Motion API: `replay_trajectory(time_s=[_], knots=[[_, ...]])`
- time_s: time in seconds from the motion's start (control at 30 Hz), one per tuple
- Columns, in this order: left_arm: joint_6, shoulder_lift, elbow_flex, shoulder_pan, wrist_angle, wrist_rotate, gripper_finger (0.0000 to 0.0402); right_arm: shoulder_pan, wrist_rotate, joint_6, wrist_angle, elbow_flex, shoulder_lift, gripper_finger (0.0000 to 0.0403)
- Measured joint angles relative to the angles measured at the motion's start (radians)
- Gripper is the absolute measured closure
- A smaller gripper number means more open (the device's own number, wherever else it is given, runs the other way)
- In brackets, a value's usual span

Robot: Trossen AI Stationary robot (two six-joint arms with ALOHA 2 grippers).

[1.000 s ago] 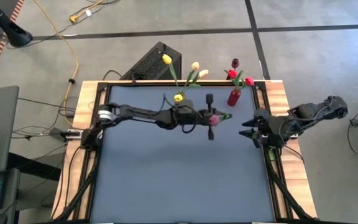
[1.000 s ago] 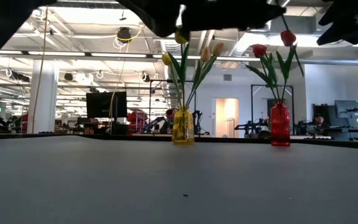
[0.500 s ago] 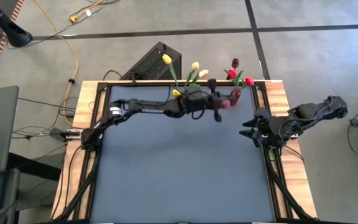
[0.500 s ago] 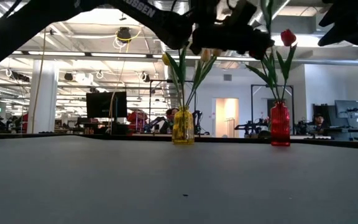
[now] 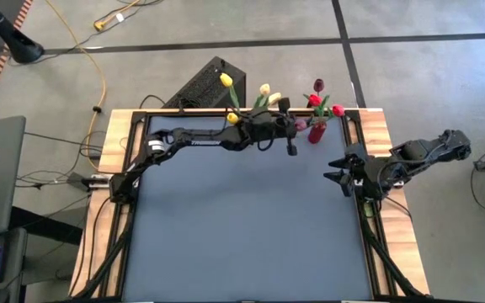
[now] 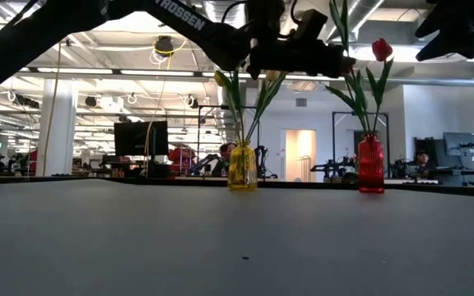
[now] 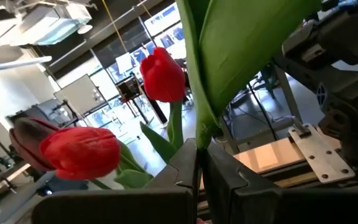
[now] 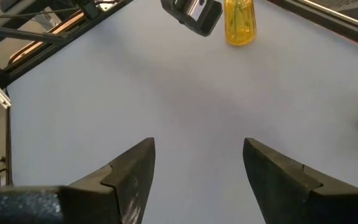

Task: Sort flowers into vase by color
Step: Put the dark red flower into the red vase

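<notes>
My left gripper (image 5: 296, 126) (image 6: 340, 57) hovers high over the table's far edge, right beside the red vase (image 5: 317, 132) (image 6: 370, 164), and is shut on a tulip with a pinkish-red head (image 5: 301, 124). The red vase holds two red tulips (image 5: 314, 99) (image 7: 82, 152) and a dark red one (image 5: 318, 84). The yellow vase (image 6: 242, 166) (image 8: 239, 22) stands to its left with yellow (image 5: 226, 80) and cream (image 5: 264, 88) tulips. My right gripper (image 5: 337, 175) (image 8: 197, 155) waits open near the table's right edge. My left gripper pinches the held tulip's green stem (image 7: 199, 134) between its two shut fingers (image 7: 229, 180). A broad green leaf (image 7: 241, 43) rises beyond the fingertips. The flower is lifted clear of the table, next to the red vase's tulips.
Both vases stand close together along the far edge, their stems and leaves rising into my left arm's space (image 6: 245, 90). The grey table top (image 5: 242, 227) stretches bare toward the near edge. Wooden frame rails (image 5: 377, 135) border the table; a black box (image 5: 205, 84) sits beyond the far edge.
My left gripper has carried the tulip from over the middle of the table toward the far edge, ending beside the red vase's flowers. It has stayed shut on the stem. My right arm has kept still.
</notes>
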Motion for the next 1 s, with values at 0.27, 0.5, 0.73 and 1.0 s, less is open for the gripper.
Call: replay_trajectory(time_s=[0.27, 0.5, 0.73, 1.0], knots=[[0.021, 0.000, 0.000, -0.005, 0.037, 0.001, 0.0401, 0.000, 0.031, -0.002, -0.004, 0.000, 0.000, 0.0133], [0.017, 0.000, 0.000, -0.003, 0.042, 0.002, 0.0401, 0.000, 0.043, -0.010, -0.006, 0.000, 0.000, 0.0133], [0.012, 0.006, 0.000, -0.003, 0.063, 0.041, 0.0401, 0.000, 0.049, -0.028, -0.009, 0.000, 0.000, 0.0133], [-0.001, 0.011, 0.000, 0.000, 0.061, 0.039, 0.0401, 0.000, 0.049, -0.030, -0.028, 0.000, 0.000, 0.0133]])
